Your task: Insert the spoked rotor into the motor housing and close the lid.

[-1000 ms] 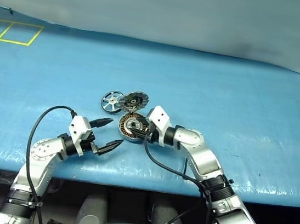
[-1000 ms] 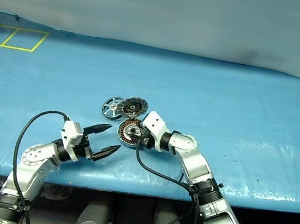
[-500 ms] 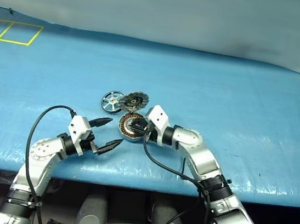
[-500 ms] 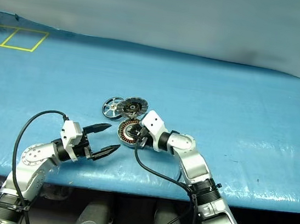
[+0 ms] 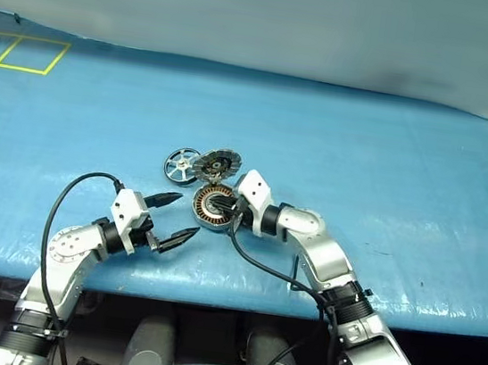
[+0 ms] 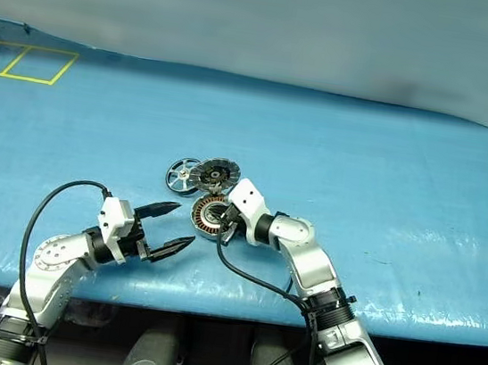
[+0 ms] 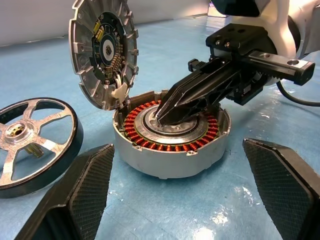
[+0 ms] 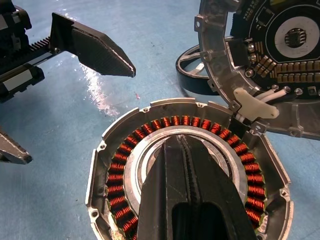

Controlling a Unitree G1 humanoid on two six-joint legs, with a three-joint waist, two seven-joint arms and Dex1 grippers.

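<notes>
Two grippers work over a blue table (image 5: 390,166), where a small motor lies opened for assembly. The right gripper (image 7: 162,112), its black fingers pressed together and holding nothing, rests its tips on the silver centre of the housing (image 7: 172,137), inside the ring of copper windings; the likely purpose is to pin the puck down so it cannot slide. The lid (image 7: 102,50) stands propped up on its joint at the housing's far rim, just beyond those closed fingertips, its segmented inner face turned toward the opening and leaving the well clear. The left gripper (image 5: 175,216) hangs near the table's front edge with its fingers spread wide and empty, pointing at the housing from a short way off. The spoked wheel (image 7: 32,140) lies flat on the table beside the housing, to the outside of the left gripper's outer finger (image 7: 75,200) and apart from it, untouched, so the insertion appears not yet begun.
</notes>
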